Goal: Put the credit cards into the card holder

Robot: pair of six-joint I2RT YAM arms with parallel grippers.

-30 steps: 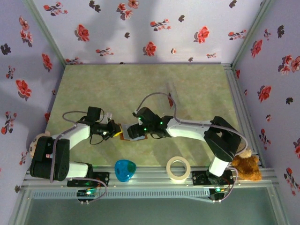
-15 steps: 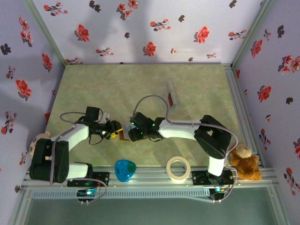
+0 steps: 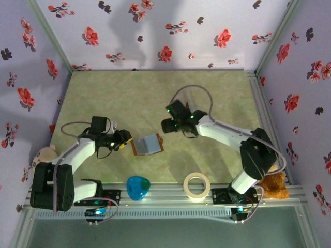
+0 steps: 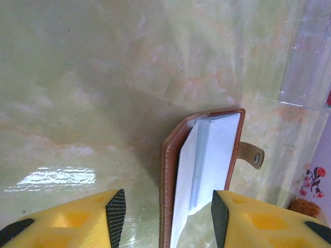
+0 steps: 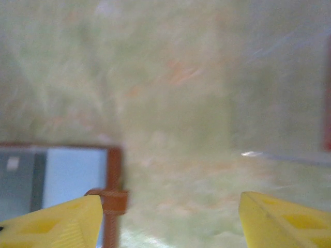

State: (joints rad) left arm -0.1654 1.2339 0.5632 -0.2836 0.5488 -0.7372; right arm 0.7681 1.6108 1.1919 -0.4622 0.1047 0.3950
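- Two grippers flank the card holder. The left gripper sits at the holder's left end, jaws parted and pinching nothing; the brown outer edge runs into the gap but meets neither pad. The right gripper hovers off the holder's far-right corner, jaws wide and empty.
- One clear plastic stand stands beyond the holder on that same far-right side, well apart from it.
- One tape roll lies nearer the arm bases than the holder, off to its right.
- One card holder lies spread open and flat on the green table, pale inner faces up, with its closing tab jutting from a short edge. It looks light and soft-sided, likely to skate on the glossy top or fold under a push. The stitched outer edge or a long edge seems the surest hold, with one arm pinning it while the other feeds.
- Of the credit cards, one can be counted for certain: a red sliver at the stand, far from the holder. Whether the pale layers inside the holder are cards or lining cannot be told. Such cards look thin, stiff, slick and nearly weightless. They are probably best pinched across the flat faces at a free-standing edge, since a card lying flat offers no lip.
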